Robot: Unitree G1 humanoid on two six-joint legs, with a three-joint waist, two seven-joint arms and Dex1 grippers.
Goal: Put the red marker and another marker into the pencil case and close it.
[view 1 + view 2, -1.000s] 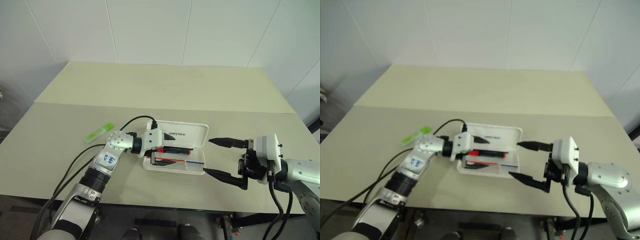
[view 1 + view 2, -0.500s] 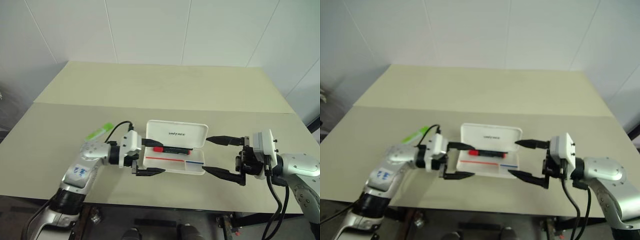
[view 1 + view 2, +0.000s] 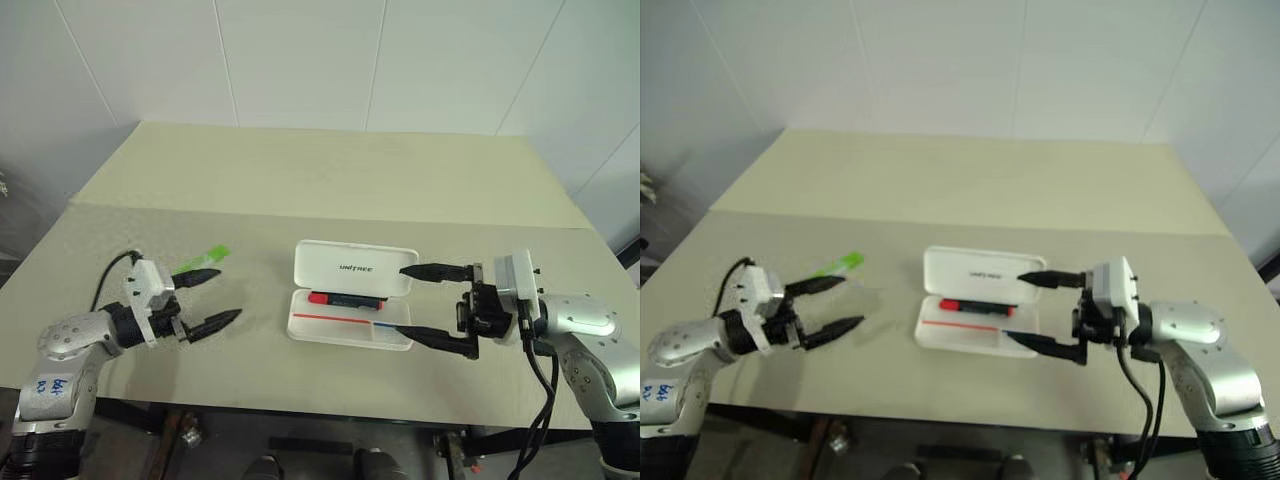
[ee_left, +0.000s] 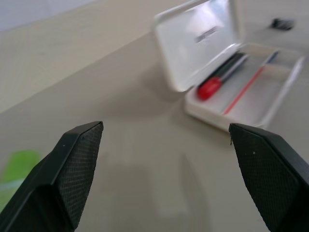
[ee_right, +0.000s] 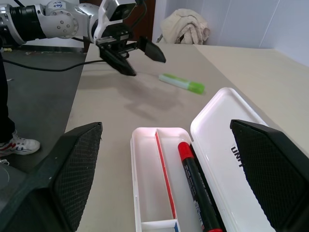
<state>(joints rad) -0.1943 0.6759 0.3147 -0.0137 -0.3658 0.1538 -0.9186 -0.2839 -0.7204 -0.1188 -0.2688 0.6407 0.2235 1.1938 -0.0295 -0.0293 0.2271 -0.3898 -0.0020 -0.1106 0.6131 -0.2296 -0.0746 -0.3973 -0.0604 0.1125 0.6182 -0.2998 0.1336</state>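
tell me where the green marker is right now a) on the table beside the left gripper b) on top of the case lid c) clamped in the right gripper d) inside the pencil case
a: the green marker lies on the table beside the open left gripper, apart from the pencil case, which holds the red marker.

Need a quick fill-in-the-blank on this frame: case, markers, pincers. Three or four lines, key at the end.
1. The pencil case lies with its lid ____.
2. The red marker lies inside the ____.
3. The green marker lies on the ____, outside the case.
4. The left pincer and right pincer are both ____ and hold nothing.

Missing words: open; pencil case; table; open
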